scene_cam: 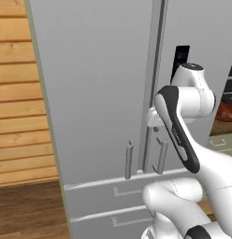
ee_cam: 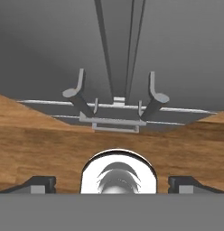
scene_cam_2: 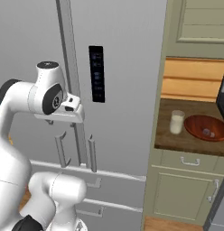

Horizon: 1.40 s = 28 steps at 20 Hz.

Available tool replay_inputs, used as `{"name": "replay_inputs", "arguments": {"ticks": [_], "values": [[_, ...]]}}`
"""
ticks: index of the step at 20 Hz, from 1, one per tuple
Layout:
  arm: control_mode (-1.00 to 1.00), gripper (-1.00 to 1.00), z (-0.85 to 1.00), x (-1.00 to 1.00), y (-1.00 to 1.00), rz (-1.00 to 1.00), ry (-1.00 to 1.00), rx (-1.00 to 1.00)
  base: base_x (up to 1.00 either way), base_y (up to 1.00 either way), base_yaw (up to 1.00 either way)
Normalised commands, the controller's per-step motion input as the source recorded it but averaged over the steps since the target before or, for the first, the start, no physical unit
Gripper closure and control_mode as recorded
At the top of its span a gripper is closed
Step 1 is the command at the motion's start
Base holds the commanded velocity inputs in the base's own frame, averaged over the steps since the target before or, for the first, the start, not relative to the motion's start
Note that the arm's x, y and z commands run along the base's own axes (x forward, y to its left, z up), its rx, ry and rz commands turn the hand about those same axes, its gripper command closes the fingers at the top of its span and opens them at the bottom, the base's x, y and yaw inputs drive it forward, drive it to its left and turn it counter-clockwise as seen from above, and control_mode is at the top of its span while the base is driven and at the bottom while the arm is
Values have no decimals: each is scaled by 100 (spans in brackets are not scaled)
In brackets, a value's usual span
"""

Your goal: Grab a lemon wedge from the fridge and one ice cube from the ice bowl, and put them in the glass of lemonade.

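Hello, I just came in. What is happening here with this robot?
The white robot arm is in front of the closed fridge, its end effector open, empty and near the two door handles. No lemon wedge has been fetched yet. To the right, on the wooden counter, the glass of lemonade stands beside the ice bowl, which holds ice. Nothing has gone into the glass so far.
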Motion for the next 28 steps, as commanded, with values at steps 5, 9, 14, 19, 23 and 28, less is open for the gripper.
{"name": "replay_inputs", "arguments": {"ticks": [5, 9, 14, 19, 23, 28], "values": [[100, -100, 0, 0, 0, 0, 0, 0, -67, -50, -17], [100, -100, 0, 0, 0, 0, 0, 0, -13, -97, -1], [100, -100, 0, 0, 0, 0, 0, 0, 26, -100, 2], [100, -100, 0, 0, 0, 0, 0, 0, 31, -97, 2], [100, -100, 0, 0, 0, 0, 0, 0, 63, -83, 6], [100, -100, 0, 0, 0, 0, 0, 0, 79, -59, 6]]}}
